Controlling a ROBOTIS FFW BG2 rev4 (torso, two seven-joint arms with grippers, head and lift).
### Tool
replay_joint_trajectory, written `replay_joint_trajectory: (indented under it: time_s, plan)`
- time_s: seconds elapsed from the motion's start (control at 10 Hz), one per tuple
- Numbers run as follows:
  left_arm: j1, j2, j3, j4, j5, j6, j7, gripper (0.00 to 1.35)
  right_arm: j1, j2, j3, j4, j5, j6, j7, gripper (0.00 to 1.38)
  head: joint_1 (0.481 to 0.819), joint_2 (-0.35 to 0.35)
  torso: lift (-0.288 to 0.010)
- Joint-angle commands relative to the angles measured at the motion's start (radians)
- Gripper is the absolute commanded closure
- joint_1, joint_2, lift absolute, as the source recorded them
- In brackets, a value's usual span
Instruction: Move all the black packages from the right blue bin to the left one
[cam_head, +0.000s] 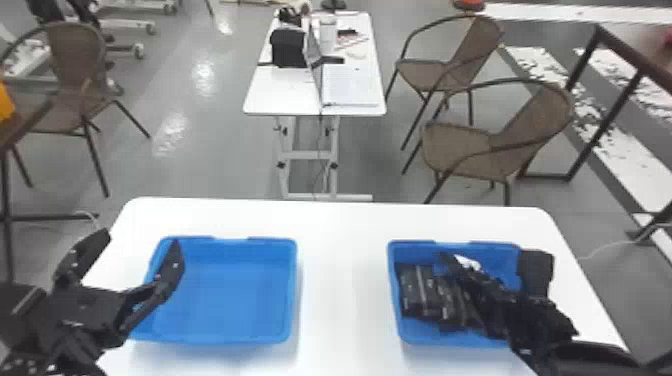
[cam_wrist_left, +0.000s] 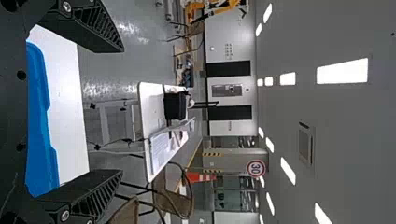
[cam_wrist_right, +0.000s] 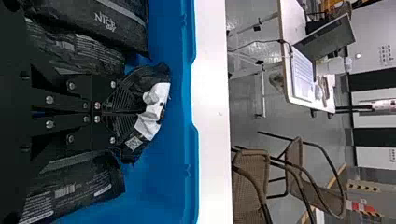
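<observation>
We hold our black left claw (cam_head: 140, 237) spread, the blue plastic left bin (cam_head: 230, 300) right of it; our black right claw (cam_head: 452, 262) pinches a crumpled black-and-white package (cam_wrist_right: 156, 102) inside the blue plastic right bin (cam_head: 495, 247), black packages (cam_head: 417, 290) flanking it.

In the right wrist view, pale print on a black package (cam_wrist_right: 125, 29) reads "NICE". In the left wrist view, a round red-rimmed sign (cam_wrist_left: 256, 168) bears the number 30. Another package (cam_wrist_right: 88, 182) has print too small to read.

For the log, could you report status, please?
Right hand shut on black package in right bin; other packages close alongside. Left hand open near left bin.
</observation>
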Motion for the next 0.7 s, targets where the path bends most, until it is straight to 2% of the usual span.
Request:
replay_joint_trajectory:
  time_s: [0.0,0.2,0.3,0.6]
  plan:
    - [0.0,-0.003,0.01,0.0,-0.008,-0.005,-0.007,0.1,0.053,0.001,0.012,-0.087,0.016,-0.003,-0.003,1.26,0.695,-0.038,0.0]
    - [0.0,-0.003,0.007,0.0,-0.008,-0.005,-0.009,0.1,0.08,0.002,0.027,-0.162,0.025,-0.005,-0.003,1.26,0.695,-0.024,0.0]
    - [-0.003,-0.003,0.004,0.0,-0.006,-0.005,-0.009,0.1,0.113,0.002,0.041,-0.237,0.013,-0.005,-0.002,1.26,0.695,-0.021,0.0]
    - [-0.017,-0.003,0.002,0.0,0.021,0.038,-0.01,0.1,0.154,-0.013,0.13,-0.43,-0.087,0.032,0.069,1.26,0.695,0.031,0.0]
